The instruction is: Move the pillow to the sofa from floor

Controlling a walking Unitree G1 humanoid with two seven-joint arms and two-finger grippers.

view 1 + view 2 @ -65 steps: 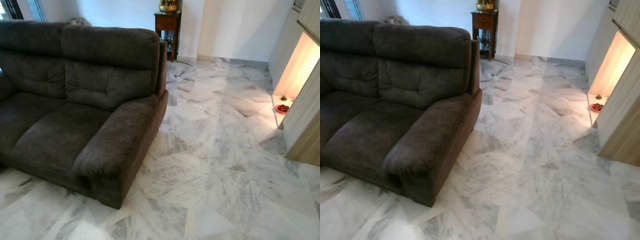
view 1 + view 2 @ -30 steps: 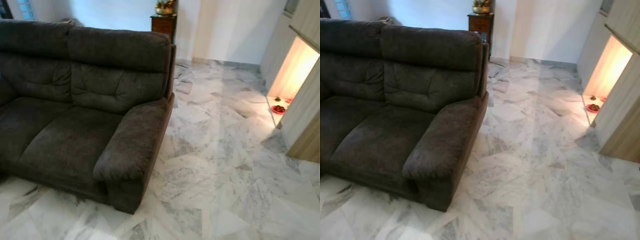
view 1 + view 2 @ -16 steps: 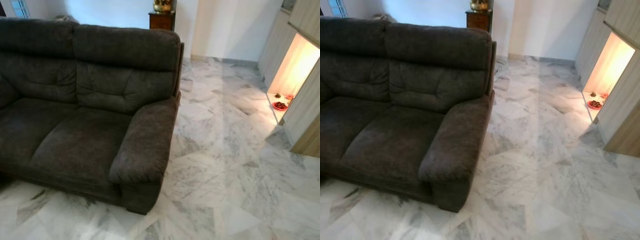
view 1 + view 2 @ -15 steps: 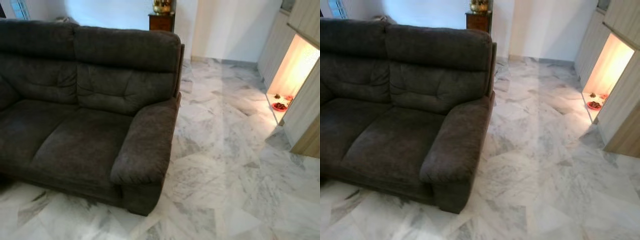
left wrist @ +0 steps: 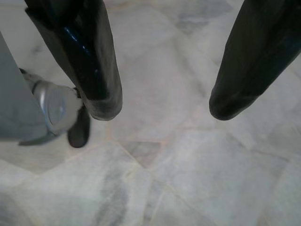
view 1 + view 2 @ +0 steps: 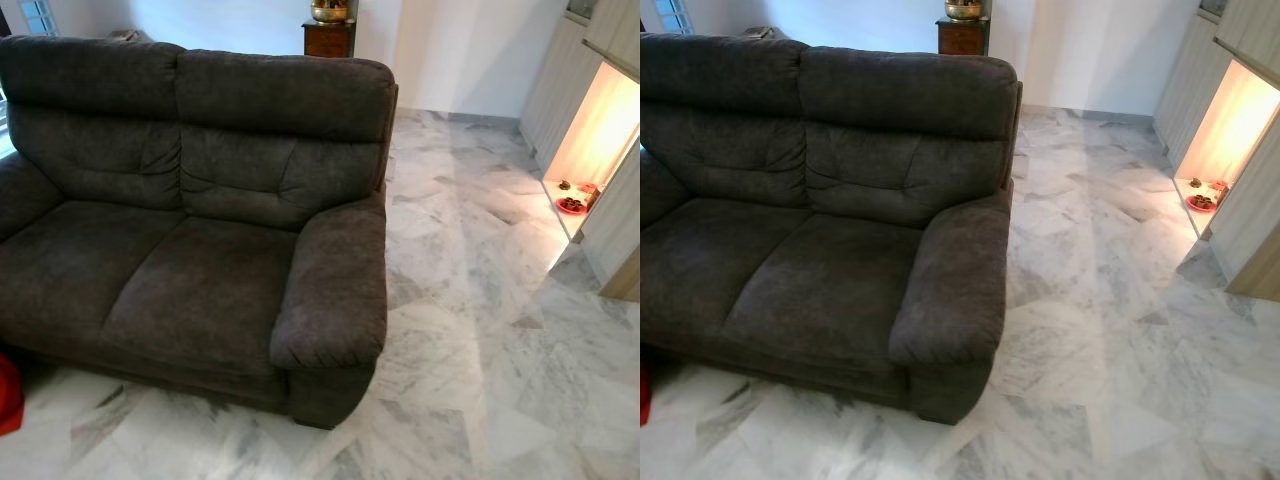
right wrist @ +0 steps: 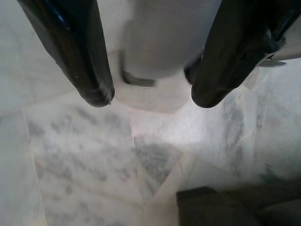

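Note:
A dark grey two-seat sofa [image 6: 190, 250] stands on the marble floor ahead of me, its right armrest [image 6: 335, 290] nearest. A red thing [image 6: 8, 392], perhaps the pillow, peeks in on the floor at the left edge, just in front of the sofa's left end. My left gripper [image 5: 162, 106] hangs open over bare marble with nothing between its fingers. My right gripper [image 7: 148, 101] also hangs open above the floor, beside my own leg and foot.
White-grey marble floor [image 6: 470, 330] spreads wide to the right of the sofa. A lit alcove in wooden cabinets [image 6: 590, 130] holds a red dish [image 6: 572, 205] at the right. A small wooden side table [image 6: 330, 35] with a brass bowl stands behind the sofa.
The camera has swung to the left, so the sofa sits further right in the picture and more of its left seat shows. The red thing has come into view at the left edge.

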